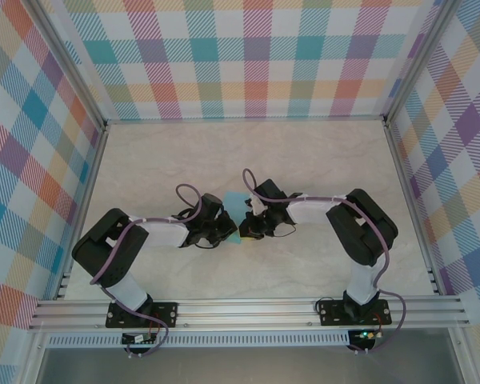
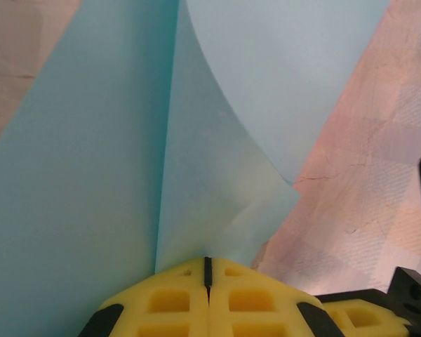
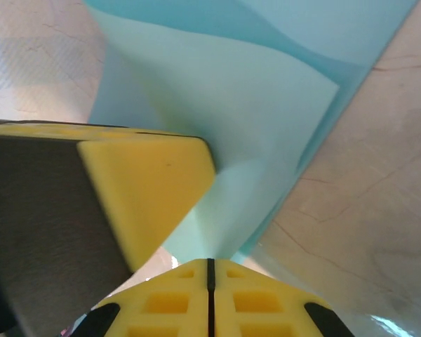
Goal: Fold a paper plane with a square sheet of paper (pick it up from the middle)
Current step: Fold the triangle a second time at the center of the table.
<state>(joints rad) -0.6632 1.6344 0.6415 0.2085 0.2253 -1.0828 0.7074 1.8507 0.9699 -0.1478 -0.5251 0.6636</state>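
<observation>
The light-blue sheet of paper (image 1: 234, 202) is held up between the two arms at the table's middle, and most of it is hidden under them in the top view. My left gripper (image 2: 208, 261) is shut on its lower edge. There the paper (image 2: 91, 175) rises in overlapping layers with a straight crease. My right gripper (image 3: 210, 261) is shut on a folded corner of the same paper (image 3: 252, 105). A yellow finger (image 3: 147, 189) of the left gripper sits right beside it. From above, the left gripper (image 1: 230, 234) and the right gripper (image 1: 245, 230) almost touch. Whether the paper has a plane's shape I cannot tell.
The marble-patterned tabletop (image 1: 320, 160) stretches open behind and to both sides of the arms. Plaid walls (image 1: 256, 56) close it in on three sides, with aluminium rails (image 1: 248, 308) along the near edge.
</observation>
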